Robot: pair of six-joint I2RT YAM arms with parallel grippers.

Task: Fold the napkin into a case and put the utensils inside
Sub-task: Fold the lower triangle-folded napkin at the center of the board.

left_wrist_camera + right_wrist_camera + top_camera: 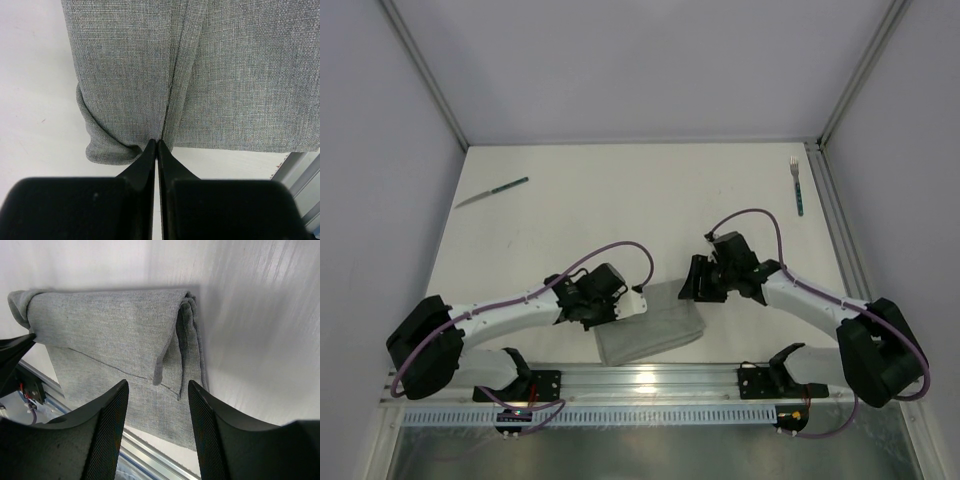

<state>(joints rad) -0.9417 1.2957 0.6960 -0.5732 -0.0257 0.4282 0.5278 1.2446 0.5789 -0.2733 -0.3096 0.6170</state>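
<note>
Several limp layers of grey napkin (655, 330), folded and lying at the near edge of the table (620, 200) between both grippers: light, soft, apt to unfold, so best pinched through a doubled edge, not one ply. Left gripper (157, 142) clamped fully shut, tips touching the left hem where the fold line ends, no telling whether any cloth is nipped. Right gripper (157, 387) half open around nothing, hovering just beside the napkin's right end, loose flap edge ahead of the gap; knife (492, 192) and fork (797, 186) well apart, far left and far right.
</note>
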